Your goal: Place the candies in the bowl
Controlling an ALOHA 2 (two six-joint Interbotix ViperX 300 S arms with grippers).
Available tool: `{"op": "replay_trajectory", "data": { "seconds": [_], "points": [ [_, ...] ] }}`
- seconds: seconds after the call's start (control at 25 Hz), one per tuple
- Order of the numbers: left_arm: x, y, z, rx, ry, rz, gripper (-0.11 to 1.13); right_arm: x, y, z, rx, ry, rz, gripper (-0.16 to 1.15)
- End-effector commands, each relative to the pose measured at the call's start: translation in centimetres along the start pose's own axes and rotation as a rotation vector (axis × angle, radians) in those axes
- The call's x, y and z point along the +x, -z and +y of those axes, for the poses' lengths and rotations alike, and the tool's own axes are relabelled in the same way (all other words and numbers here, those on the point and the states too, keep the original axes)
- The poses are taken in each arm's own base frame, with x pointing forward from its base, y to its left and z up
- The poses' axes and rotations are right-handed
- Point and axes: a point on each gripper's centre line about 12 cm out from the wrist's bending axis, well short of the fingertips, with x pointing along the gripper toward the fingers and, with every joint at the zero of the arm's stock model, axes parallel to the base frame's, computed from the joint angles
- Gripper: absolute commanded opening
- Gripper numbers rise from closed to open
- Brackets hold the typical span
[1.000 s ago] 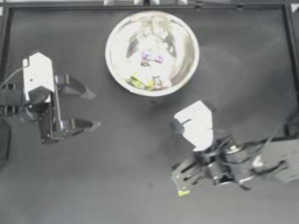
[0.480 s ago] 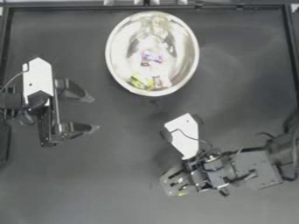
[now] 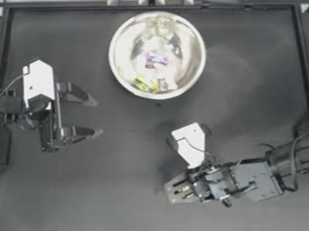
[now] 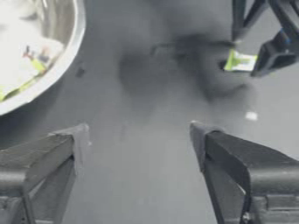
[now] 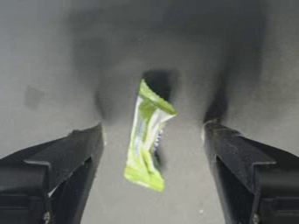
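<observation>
Straddling a yellow-green candy [image 5: 147, 136] at lower centre, right gripper [image 3: 181, 191] with jaws apart, candy on table between them, bowl [image 3: 157, 55] at upper centre holding candies, left gripper [image 3: 91, 116] spread wide, mid-left.

right gripper [image 5: 153, 131] low, jaws apart — left gripper [image 3: 91, 115] idle, jaws apart

light: overhead, even | glare: bowl [image 3: 157, 55] interior | focus: soft

One bowl [image 3: 157, 55], one yellow-green candy [image 5: 146, 142] outside, perhaps four candies [image 3: 154, 72] inside.
</observation>
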Motion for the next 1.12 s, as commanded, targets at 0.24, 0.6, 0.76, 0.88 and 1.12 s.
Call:
{"op": "replay_trajectory", "data": {
  "seconds": [0.24,0.6,0.76,0.88,1.12],
  "points": [
    [-0.5,-0.7,-0.1,-0.001,0.007,-0.039,1.00,-0.6,0.1,1.7,0.015,-0.022,-0.011,0.92],
    [-0.4,-0.3,-0.1,-0.001,0.009,-0.039,1.00,-0.8,0.1,1.9,-0.022,0.056,-0.034,0.60],
    [-0.4,-0.2,0.0,-0.002,0.011,-0.040,1.00,-0.8,0.2,2.0,-0.025,0.054,-0.034,0.49],
    [-0.4,-0.2,0.0,-0.004,0.011,-0.041,1.00,-1.0,0.0,2.1,-0.033,0.046,-0.044,0.49],
    [-0.4,-0.2,-0.1,-0.007,0.011,-0.041,1.00,-4.0,-1.3,2.5,-0.056,-0.018,-0.103,0.48]
  ]
}}
